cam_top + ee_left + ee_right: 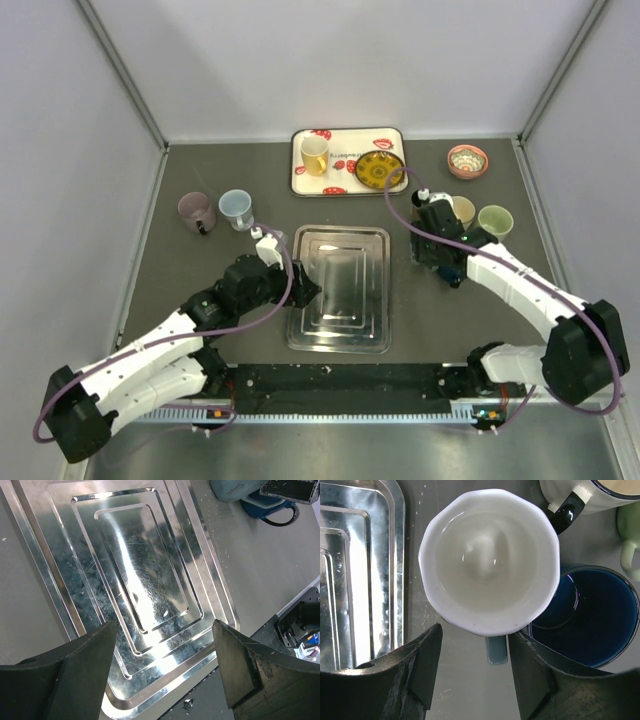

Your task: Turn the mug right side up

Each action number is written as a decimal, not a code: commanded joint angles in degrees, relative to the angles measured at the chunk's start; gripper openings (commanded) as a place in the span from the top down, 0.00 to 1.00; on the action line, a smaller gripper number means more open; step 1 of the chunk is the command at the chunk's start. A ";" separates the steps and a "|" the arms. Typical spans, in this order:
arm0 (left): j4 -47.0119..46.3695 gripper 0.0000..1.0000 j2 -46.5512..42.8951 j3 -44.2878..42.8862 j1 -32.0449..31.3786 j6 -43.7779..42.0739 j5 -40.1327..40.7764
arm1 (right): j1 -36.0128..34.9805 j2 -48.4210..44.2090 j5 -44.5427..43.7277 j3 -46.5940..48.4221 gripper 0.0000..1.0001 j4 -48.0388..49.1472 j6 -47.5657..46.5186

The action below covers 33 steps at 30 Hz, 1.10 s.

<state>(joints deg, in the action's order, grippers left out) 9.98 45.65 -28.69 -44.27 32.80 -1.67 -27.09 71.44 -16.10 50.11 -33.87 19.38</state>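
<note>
Right wrist: the right pincer (476, 647) stands apart, astride the handle of the mug (490, 560), which sits mouth down on the counter (465, 685). A blue mug (590, 615) crowds its right side; the tray (385, 555) edge lies just left. Over the tray, the left pincer (164, 630) gapes.

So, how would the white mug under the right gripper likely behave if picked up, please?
The white mug looks glossy and glazed: probably rigid, breakable and slippery. It stands mouth down, so it should not roll. The blue mug is right beside it, so a push may knock them.
</note>
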 commanded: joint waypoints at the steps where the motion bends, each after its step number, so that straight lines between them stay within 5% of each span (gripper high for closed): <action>1: -2.95 0.18 1.28 -1.37 0.15 -0.98 -0.35 | 1.25 1.42 0.37 0.25 0.46 3.46 -1.18; 12: -3.73 0.18 2.60 -1.11 0.15 0.34 -1.23 | 1.78 0.98 1.95 -0.45 0.74 4.51 -1.27; 18: -4.18 0.19 3.13 -0.84 0.06 0.86 -1.40 | 1.78 1.60 2.04 -0.19 1.00 3.90 -1.45; 33: -4.27 0.20 1.81 -0.05 0.15 2.45 3.33 | -1.03 -7.36 0.98 3.15 1.00 -1.90 0.13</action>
<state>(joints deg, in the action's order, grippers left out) 8.95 48.42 -28.69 -44.27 34.57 -1.26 -26.63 68.16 -14.26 49.50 -36.69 18.57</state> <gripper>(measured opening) 0.808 0.174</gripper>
